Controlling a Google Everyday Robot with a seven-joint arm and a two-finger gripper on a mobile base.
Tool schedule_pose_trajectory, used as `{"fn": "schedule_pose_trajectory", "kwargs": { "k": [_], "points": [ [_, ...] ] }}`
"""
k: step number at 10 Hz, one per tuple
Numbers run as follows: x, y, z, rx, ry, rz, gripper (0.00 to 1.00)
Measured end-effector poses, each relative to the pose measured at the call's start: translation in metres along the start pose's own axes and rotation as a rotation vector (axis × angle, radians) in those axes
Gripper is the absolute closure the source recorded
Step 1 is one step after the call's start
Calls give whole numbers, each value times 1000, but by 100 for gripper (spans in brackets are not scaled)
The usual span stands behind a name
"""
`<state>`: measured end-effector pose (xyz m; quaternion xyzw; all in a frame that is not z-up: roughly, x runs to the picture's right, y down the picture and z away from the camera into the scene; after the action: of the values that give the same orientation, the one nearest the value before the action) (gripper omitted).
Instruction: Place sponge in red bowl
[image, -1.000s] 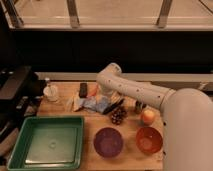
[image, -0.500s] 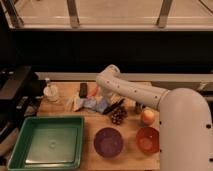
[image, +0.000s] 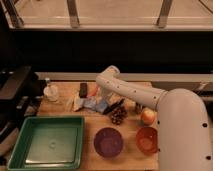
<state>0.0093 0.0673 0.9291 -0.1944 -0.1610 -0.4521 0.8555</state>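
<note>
Found the white arm (image: 132, 92) reaching in from the bulky body at the lower right, running up and to the left across the back of the tabletop (image: 129, 152). Saw it bent sharply at a rounded elbow near the far edge of the wood, then turned downward and slightly left toward the clutter in the middle. Found the gripper (image: 114, 107) at the end of that last link, pale and slightly tilted, tip pointing down and left, low over the things there. Took its jaws to be spread wide apart, clamped on nothing that could be made out.

Found the sponge (image: 101, 106), a small flat blue block, lying on the tabletop just left of the gripper's tip. Could not tell whether touched by the jaws or only very near, nor whether between them or beside them.

Saw a paler blue-grey piece (image: 86, 104) with a yellowish edge just left of the sponge, and a dark bar (image: 83, 90) behind that. Noted a small white bottle (image: 50, 92) farther left, near the tabletop's edge. Found a dark knobbly lump (image: 118, 116) just below the gripper and a round peach-coloured fruit (image: 148, 116) to its right, close against the robot's body.

Found the red bowl (image: 146, 139) at the front right, well apart from the sponge, with the sponge not yet in it. Saw the purple bowl (image: 108, 141) just beside it on the left, and a green tray (image: 47, 142) at the front left.
</note>
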Motion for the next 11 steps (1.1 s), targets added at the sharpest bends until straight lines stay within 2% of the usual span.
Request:
{"fn": "schedule_pose_trajectory", "kwargs": {
  "k": [3, 4, 6, 9, 11],
  "points": [
    [-10, -1, 10, 19, -39, 12, 35],
    [-13, -1, 13, 27, -56, 12, 39],
    [-18, -1, 17, 43, -82, 9, 60],
    [-19, 0, 18, 58, -92, 14, 90],
    [-14, 0, 6, 61, -76, 24, 100]
  ]
}}
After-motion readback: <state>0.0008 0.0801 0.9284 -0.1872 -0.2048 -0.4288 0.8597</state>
